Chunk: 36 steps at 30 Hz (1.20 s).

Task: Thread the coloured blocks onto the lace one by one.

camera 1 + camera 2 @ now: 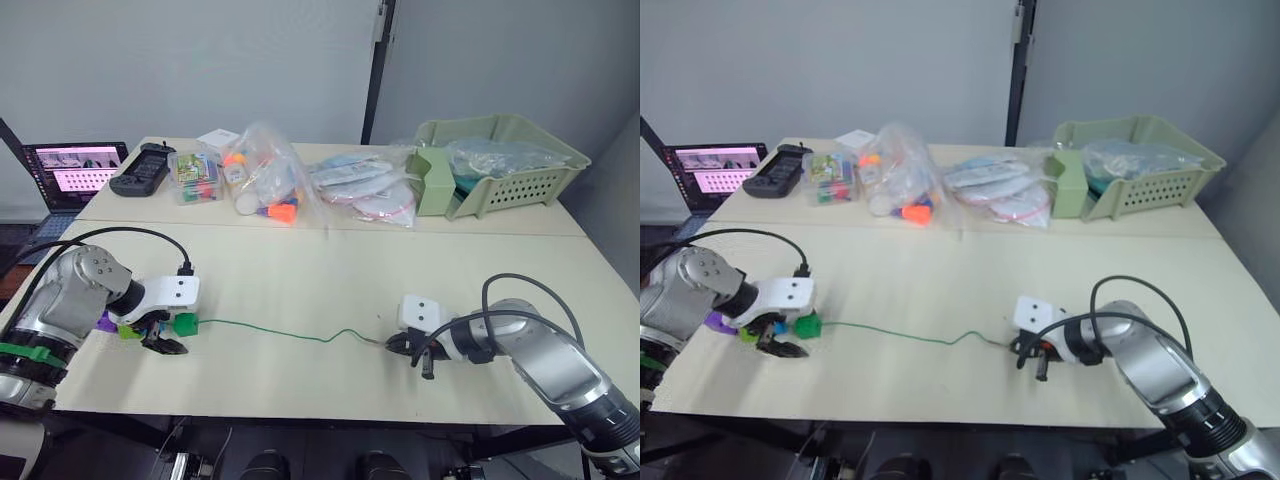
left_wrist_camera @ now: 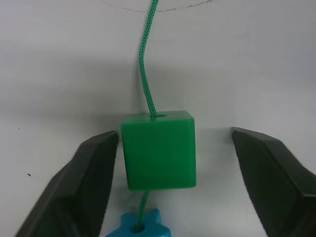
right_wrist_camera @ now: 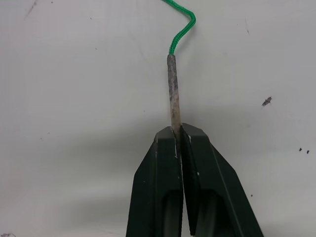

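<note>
Near the worktop's front left corner, the left gripper (image 2: 175, 163) has its fingers (image 2: 84, 182) spread wide either side of the dark green block (image 2: 158, 149), already strung above a blue block (image 2: 145, 224). The lace (image 1: 270, 329) runs limp between the two grippers. Its stiff grey tip (image 3: 173, 94) is pinched in the right gripper (image 3: 178, 136). The cubes look light and slick; the cord is best held by the tip.

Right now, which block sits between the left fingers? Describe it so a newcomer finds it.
Follow the green lace across the near table to the left gripper. The dark green cube sits threaded there between open fingers, beside a blue block: the only dark green one.
</note>
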Motion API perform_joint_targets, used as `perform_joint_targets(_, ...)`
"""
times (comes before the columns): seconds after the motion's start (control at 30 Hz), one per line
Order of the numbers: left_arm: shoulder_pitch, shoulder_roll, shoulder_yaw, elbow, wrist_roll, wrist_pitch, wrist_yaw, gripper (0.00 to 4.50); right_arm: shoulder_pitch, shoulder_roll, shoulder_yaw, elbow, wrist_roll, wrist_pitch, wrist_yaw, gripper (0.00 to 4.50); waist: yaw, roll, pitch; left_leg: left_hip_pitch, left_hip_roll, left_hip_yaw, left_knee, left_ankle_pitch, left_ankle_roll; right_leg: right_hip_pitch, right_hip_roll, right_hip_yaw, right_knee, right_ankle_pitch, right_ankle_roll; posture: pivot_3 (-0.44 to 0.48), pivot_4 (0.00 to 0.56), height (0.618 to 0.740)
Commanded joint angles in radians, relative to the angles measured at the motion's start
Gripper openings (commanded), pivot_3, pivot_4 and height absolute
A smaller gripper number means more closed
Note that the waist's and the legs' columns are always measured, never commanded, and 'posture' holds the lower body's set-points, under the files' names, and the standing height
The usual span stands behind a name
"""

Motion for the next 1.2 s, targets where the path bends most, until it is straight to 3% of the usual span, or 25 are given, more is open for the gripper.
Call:
perform_joint_targets(0.03,0.003,-0.001,0.006,-0.022,0.008,0.018,0.016,2.58,-0.004,-0.011,-0.032,-0.023,0.013,-0.005,0.005,0.0,0.0,0.0,0.0,0.0,0.0,0.0,0.0,0.0,0.0,0.0,0.0,0.0,0.0,0.0,0.0,0.0,0.15,0.734)
perform_joint_targets(0.17,-0.003,-0.002,0.007,-0.016,0.004,0.026,0.02,1.24,-0.001,-0.022,-0.033,-0.014,0.008,-0.016,0.013,0.0,-0.002,0.0,0.0,0.0,0.0,0.0,0.0,0.0,0.0,0.0,0.0,0.0,0.0,0.0,0.0,0.0,0.15,0.734)
perform_joint_targets(0.2,-0.003,0.0,0.007,-0.011,0.003,0.021,0.018,1.2,0.001,-0.031,-0.036,-0.008,0.006,-0.023,0.017,0.0,-0.002,0.0,0.0,0.0,0.0,0.0,0.0,0.0,0.0,0.0,0.0,0.0,0.0,0.0,0.0,0.0,0.15,0.734)
perform_joint_targets(0.43,0.003,0.029,0.001,0.022,0.022,-0.049,0.01,1.2,0.054,-0.12,-0.113,0.063,0.005,-0.119,0.048,0.0,-0.002,0.0,0.0,0.0,0.0,0.0,0.0,0.0,0.0,0.0,0.0,0.0,0.0,0.0,0.0,0.0,0.15,0.734)
perform_joint_targets(0.67,0.013,0.062,-0.014,0.055,0.052,-0.113,-0.004,1.2,0.092,-0.219,-0.186,0.256,-0.041,-0.327,0.081,0.0,-0.008,0.0,0.0,0.001,0.001,0.001,-0.001,0.0,0.0,0.0,0.0,0.0,0.0,0.0,0.0,0.0,0.15,0.734)
perform_joint_targets(0.9,0.02,0.067,-0.016,0.064,0.062,-0.12,-0.007,1.2,0.04,-0.206,-0.19,0.441,-0.085,-0.507,0.091,0.0,-0.01,0.0,0.0,0.001,0.001,0.002,-0.001,0.0,0.0,0.0,0.001,0.001,0.0,0.0,0.0,0.0,0.15,0.734)
perform_joint_targets(1.2,0.03,0.059,0.004,0.04,0.017,-0.095,-0.036,1.2,0.025,-0.143,-0.15,0.461,-0.101,-0.539,0.131,0.0,-0.014,0.001,0.0,0.002,0.001,0.002,-0.001,0.0,0.0,0.0,0.001,0.002,0.0,0.0,0.0,0.0,0.15,0.734)
